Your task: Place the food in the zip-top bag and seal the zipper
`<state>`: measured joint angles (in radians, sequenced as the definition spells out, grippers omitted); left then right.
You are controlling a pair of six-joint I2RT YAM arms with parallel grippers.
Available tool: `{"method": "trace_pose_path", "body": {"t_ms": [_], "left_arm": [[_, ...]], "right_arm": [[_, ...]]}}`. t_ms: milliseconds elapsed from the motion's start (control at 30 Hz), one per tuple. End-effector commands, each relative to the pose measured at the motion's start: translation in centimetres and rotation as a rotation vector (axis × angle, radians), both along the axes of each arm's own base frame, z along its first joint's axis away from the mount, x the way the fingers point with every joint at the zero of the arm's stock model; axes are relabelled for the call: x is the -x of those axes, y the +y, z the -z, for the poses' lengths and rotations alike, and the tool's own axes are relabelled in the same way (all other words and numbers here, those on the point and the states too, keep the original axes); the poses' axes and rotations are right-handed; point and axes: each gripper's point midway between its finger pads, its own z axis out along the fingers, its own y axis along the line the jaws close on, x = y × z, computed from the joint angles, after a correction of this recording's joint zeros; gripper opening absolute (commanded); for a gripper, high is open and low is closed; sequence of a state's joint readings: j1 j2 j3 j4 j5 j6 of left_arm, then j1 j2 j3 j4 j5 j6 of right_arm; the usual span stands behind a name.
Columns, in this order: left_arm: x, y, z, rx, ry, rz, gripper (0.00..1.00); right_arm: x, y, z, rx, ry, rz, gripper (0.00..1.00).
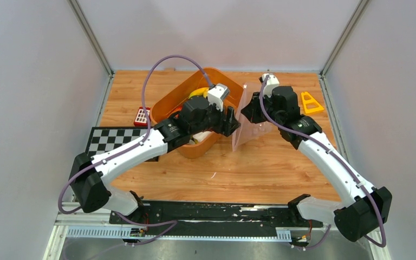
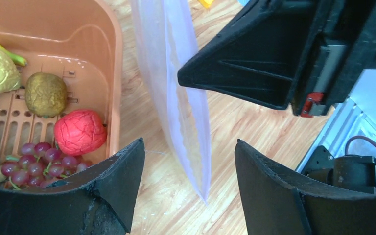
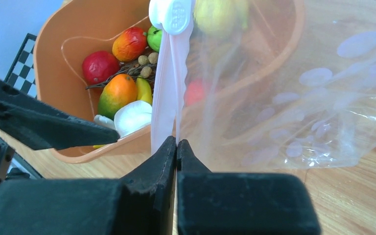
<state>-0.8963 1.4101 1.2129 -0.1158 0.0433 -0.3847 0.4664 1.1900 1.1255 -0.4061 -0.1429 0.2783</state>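
while the right gripper (image 3: 176,143) pinches the zip-top bag (image 3: 274,98) by its zipper (image 3: 169,98), frame centre, we note the left gripper (image 2: 188,149) spread astride its hanging edge. food (image 3: 120,93) sits in the basket (image 3: 49,54), upper left. risk: the single pinch lets the bag swing, so the left jaws may miss it.

- basket (image 1: 165,103) upper centre of top view, on the table (image 1: 260,173); food (image 3: 120,93) inside it
- zip-top bag (image 1: 246,122) upright, just right of the basket
- left gripper (image 1: 232,116) left of the bag, over the basket's right rim; right gripper (image 1: 251,111) at the bag's right side
- checkerboard mat (image 1: 111,141) lower left of the basket; small block (image 1: 141,116) just left of the basket, behind the mat
- triangular frame (image 1: 310,102) at right, well apart from the bag
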Motion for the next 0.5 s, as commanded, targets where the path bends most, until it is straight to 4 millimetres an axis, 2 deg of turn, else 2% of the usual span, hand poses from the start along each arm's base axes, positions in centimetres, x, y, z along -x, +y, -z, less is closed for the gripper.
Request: {"method": "trace_pose_path", "body": {"t_ms": [0,133,267,367,467], "left_arm": [[-1.4,-0.3,-0.5,-0.018,-0.036,-0.033,0.73],[-2.0,-1.0,0.2,-0.034,-0.026,-0.031,0.65],[-2.4,-1.5,0.3,-0.034,-0.029,-0.030,0.54],[-2.6,-1.7,0.5,-0.039,-0.028,-0.030,0.40],[-2.6,-1.8,0.7,-0.039,-0.027,-0.030,0.20]], "right_arm": [[0.9,1.0,-2.5,-0.043,-0.063,-0.087,0.00],[1.6,1.1,-3.6,-0.058,-0.085,-0.119,0.00],[2.7,1.0,-3.8,-0.043,-0.062,-0.148,0.00],[3.6,0.7,-3.4,-0.026,-0.050,-0.164,0.00],[3.9,0.1,-3.0,-0.004,-0.044,-0.149,0.00]]}}
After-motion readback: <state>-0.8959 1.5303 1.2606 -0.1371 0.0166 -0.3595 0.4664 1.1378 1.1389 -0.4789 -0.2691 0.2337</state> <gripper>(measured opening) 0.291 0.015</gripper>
